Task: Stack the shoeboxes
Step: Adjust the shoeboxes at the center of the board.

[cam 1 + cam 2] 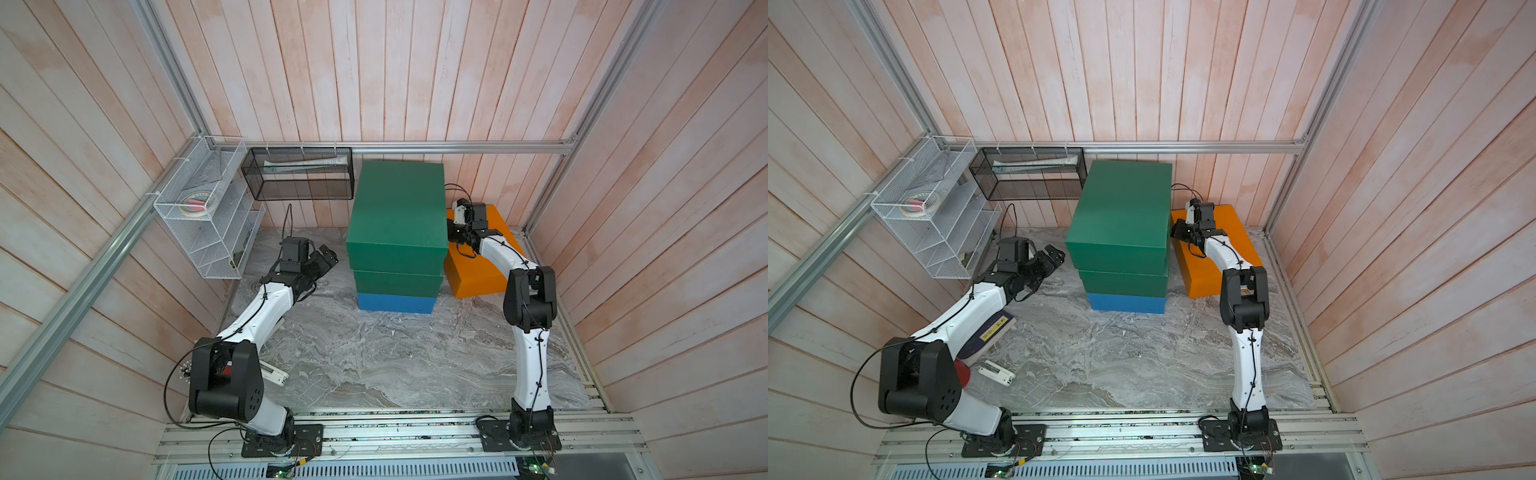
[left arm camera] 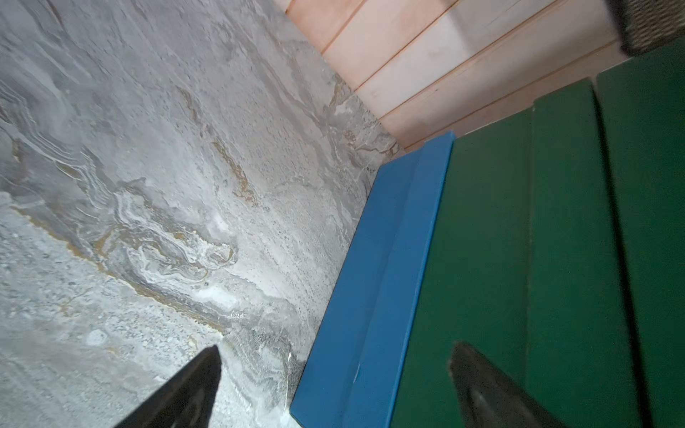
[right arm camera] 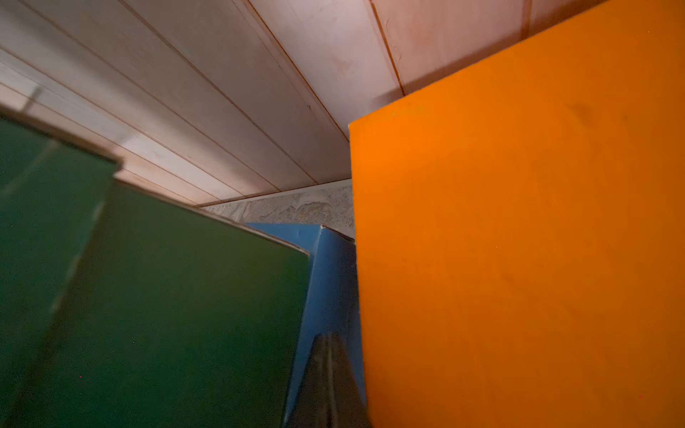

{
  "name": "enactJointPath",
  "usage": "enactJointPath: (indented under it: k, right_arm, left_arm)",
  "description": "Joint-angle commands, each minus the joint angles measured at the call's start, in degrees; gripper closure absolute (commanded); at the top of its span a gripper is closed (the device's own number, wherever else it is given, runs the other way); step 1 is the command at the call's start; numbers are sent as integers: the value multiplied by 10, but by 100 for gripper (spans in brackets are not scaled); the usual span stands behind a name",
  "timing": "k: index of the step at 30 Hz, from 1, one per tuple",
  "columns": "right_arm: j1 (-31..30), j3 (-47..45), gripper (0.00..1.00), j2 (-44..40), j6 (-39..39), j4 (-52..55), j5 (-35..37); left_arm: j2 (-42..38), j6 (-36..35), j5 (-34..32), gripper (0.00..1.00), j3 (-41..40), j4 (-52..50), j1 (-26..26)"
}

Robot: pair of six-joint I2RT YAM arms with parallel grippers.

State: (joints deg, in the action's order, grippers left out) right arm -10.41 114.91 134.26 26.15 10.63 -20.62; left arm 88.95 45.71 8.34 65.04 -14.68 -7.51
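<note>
Three shoeboxes stand stacked at the back middle in both top views: a blue box on the floor, a dark green box on it and another dark green box on top. The orange box lies on the floor right of the stack, turned at an angle. My right gripper is shut and empty, in the gap between the stack and the orange box; its closed tips point along the blue box. My left gripper is open and empty, just left of the stack, near the blue box.
A white wire rack and a black mesh basket hang on the walls at the back left. In a top view a dark book lies under the left arm, with a small white device near it. Wooden walls close in on three sides.
</note>
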Motion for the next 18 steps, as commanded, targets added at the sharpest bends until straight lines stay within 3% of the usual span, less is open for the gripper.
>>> enactJointPath:
  k: [1,11,18]
  right_arm:
    - [-18,51,100,35,11,61,40]
    - [-30,89,100,70,42,70,60]
    - [-38,45,100,65,56,-18,-25]
  left_arm:
    - [15,-6,4,0,26,33,1]
    - [124,-6,73,0,24,94,0]
    - [129,-13,77,0,17,109,-2]
